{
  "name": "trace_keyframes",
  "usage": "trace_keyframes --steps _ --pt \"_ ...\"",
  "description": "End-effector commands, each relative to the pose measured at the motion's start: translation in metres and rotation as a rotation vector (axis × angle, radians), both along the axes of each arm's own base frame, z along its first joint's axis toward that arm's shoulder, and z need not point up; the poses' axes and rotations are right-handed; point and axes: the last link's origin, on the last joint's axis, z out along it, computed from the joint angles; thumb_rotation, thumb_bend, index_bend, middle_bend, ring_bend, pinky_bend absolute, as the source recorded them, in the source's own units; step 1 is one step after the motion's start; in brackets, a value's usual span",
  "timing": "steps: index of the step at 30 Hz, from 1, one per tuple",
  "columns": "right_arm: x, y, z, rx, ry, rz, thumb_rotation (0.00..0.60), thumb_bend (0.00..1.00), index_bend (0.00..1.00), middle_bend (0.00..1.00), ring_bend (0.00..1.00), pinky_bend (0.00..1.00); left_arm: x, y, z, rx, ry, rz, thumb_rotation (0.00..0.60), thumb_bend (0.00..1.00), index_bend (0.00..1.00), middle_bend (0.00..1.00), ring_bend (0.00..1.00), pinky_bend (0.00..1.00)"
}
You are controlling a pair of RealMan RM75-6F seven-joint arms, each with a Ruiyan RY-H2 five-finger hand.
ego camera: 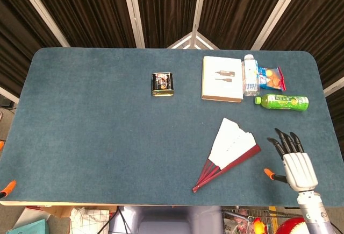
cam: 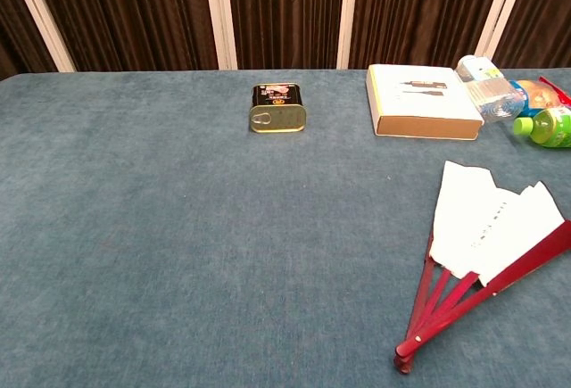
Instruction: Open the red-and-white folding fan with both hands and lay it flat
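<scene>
Fan (ego camera: 228, 150) part-open, flat, right robot hand (ego camera: 294, 161) beside, box (ego camera: 221, 78) behind

My head camera looks steeply down from high above the near edge, taking in the whole blue felt-covered table (ego camera: 97, 132) and the dark pleated curtain behind. My chest camera sits lower and closer, facing forward across it. Both share the partly spread red-and-white paper folding fan (ego camera: 230, 152) (cam: 486, 254), just left of my black fingers (ego camera: 285, 143), and the small dark rectangular tin (ego camera: 162, 84) (cam: 277, 107).
</scene>
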Motion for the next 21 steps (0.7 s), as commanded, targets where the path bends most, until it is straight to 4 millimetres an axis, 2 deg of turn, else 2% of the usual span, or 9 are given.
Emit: trace_keyframes --steps 1,14,21 --pt "0.001 -0.001 -0.010 0.025 -0.005 0.016 0.600 0.11 0.25 0.06 0.11 0.04 -0.001 -0.001 0.004 0.025 -0.009 -0.012 0.600 0.10 0.05 0.00 0.00 0.00" --pt "-0.002 -0.001 -0.051 0.148 -0.040 0.045 0.600 0.11 0.29 0.06 0.12 0.04 -0.005 0.009 0.002 0.043 -0.005 -0.030 0.600 0.12 0.05 0.00 0.00 0.00" --pt "-0.002 0.000 -0.068 0.157 -0.047 0.058 0.600 0.11 0.33 0.06 0.18 0.07 -0.006 0.011 -0.003 0.026 0.002 -0.011 0.600 0.12 0.05 0.00 0.00 0.00"
